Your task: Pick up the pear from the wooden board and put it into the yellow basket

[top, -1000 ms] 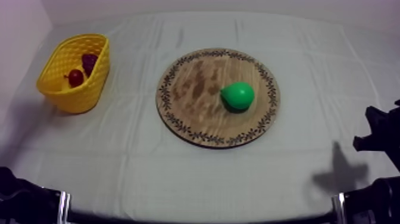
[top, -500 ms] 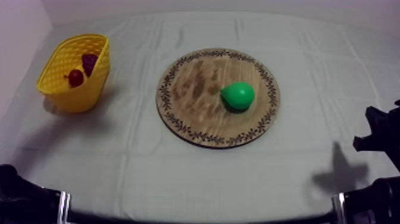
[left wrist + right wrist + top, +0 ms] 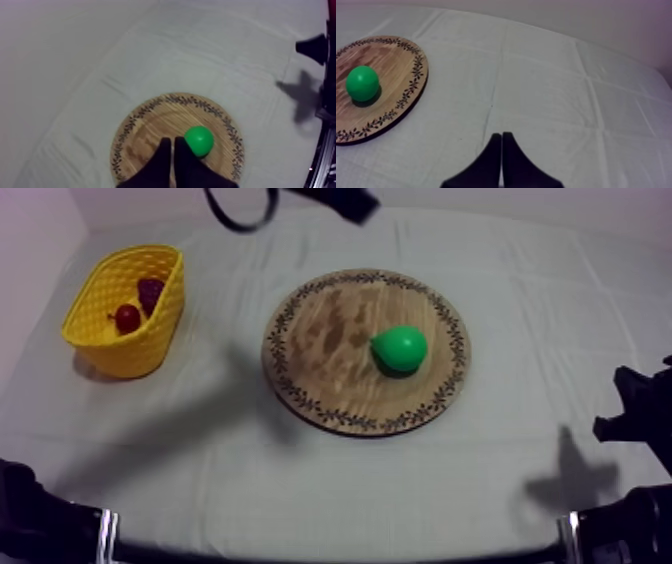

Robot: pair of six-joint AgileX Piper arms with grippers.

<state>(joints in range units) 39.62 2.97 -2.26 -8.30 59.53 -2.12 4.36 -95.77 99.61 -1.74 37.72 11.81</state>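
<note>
A green pear (image 3: 399,348) lies on the right half of the round wooden board (image 3: 320,338) in mid-table. The yellow basket (image 3: 100,343) stands at the far left and holds a small red fruit (image 3: 127,318) and dark grapes (image 3: 150,291). My left arm (image 3: 340,200) comes in high at the upper left. In the left wrist view my left gripper (image 3: 172,142) hangs shut and empty well above the board (image 3: 145,130), just beside the pear (image 3: 199,141). My right gripper (image 3: 501,135) is shut on nothing over bare cloth, far right of the pear (image 3: 362,83).
The right arm (image 3: 630,413) rests low at the table's right edge and casts a shadow on the cloth. The left arm's shadow falls between basket and board. Open cloth lies all around the board (image 3: 391,75).
My left arm has come down and now reaches in from the upper left, above the board. Pear, basket and right arm have stayed put.
</note>
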